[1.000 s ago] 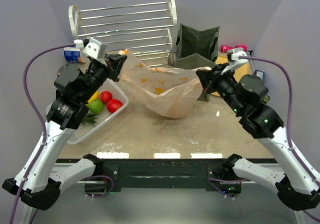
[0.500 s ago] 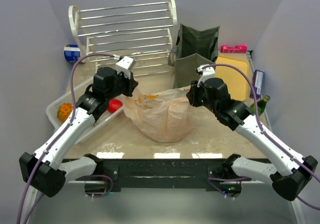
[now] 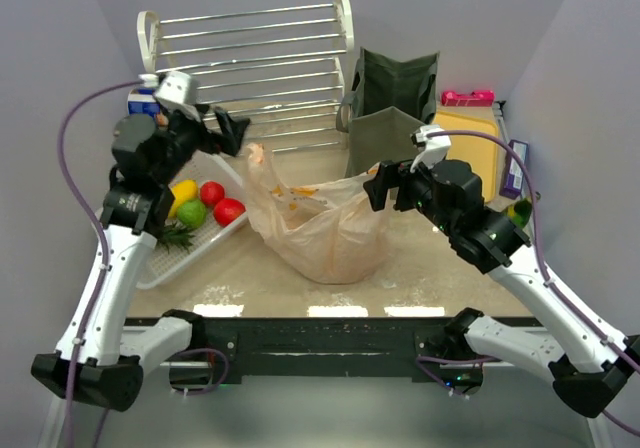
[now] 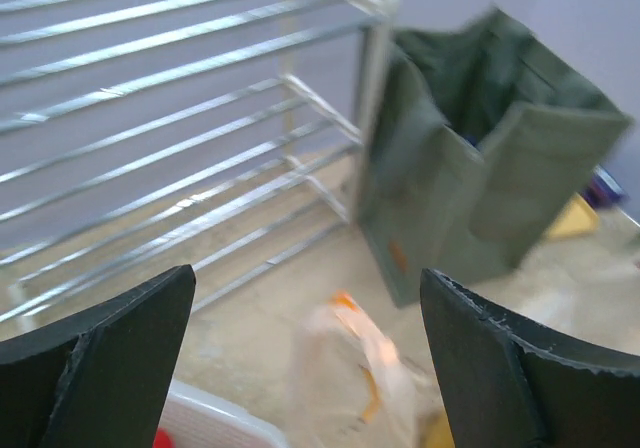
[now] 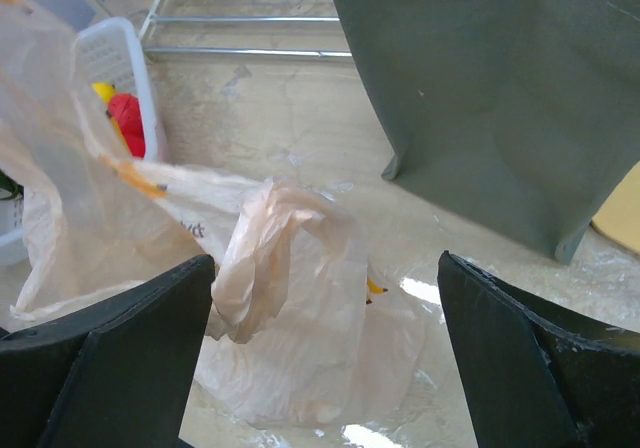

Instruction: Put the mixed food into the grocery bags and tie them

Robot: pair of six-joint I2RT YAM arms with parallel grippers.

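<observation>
Looking down on a beige, speckled bench [image 3: 430,268] closed in by pale lilac-grey walls, with glare showing along its near edge. Finding a white wire rack [image 3: 250,58] standing at the back, and just right of it the dark olive tote [image 3: 395,118] sitting upright with its mouth open; not managing to tell what is lying inside. Seeing the peach plastic bag [image 3: 320,233] slumping at mid-bench in front of the tote, mouth gaping upward, orange patches showing through the film, one twisted handle flopping at its right side. Noting a white slatted tray [image 3: 215,240] resting left of the bag, carrying a yellow fruit [image 3: 183,190], two red fruits [image 3: 229,211] and a green fruit [image 3: 191,213], all huddling together. Spotting a blue carton [image 3: 145,98] at far left by the rack. Finding the left gripper [image 4: 307,288] hovering near the rack, left of the bag, jaws released wide and grasping nothing; finding the right gripper [image 5: 325,268] hanging just right of the bag, jaws likewise spread, the twisted handle lying beneath the gap, ungripped
</observation>
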